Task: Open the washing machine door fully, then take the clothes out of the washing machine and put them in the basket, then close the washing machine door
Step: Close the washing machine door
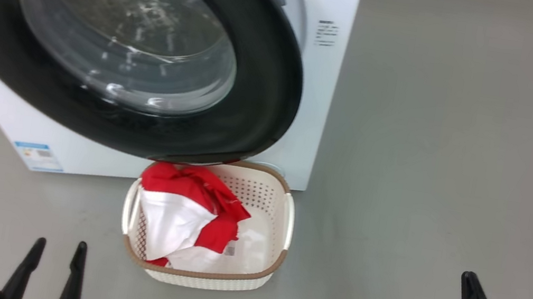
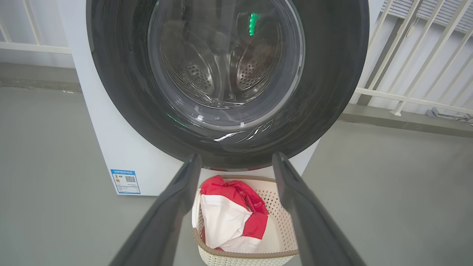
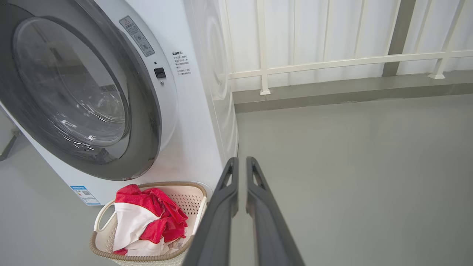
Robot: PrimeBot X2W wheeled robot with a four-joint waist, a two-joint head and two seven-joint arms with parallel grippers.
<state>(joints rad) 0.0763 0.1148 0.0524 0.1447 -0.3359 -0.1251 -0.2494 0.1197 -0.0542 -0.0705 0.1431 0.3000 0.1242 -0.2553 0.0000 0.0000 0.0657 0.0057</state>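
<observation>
The washing machine (image 1: 317, 104) fills the upper left, and the washing machine door (image 1: 267, 91), black-rimmed with a glass bowl, stands partly open. Through the glass in the left wrist view the steel drum (image 2: 199, 75) shows. Right below the door, the basket (image 1: 281, 259) stands on the floor with the red and white clothes (image 1: 188, 206) heaped in its left half. My left gripper (image 1: 60, 244) is open and empty, low on the near side of the basket. My right gripper (image 1: 468, 278) is far to the right over bare floor, its fingers (image 3: 255, 184) almost together with nothing between them.
Grey floor (image 1: 429, 170) spreads to the right of the machine. A white railing (image 3: 332, 62) and a low kerb run along the wall behind. A blue label (image 1: 38, 156) sits on the machine's lower left front.
</observation>
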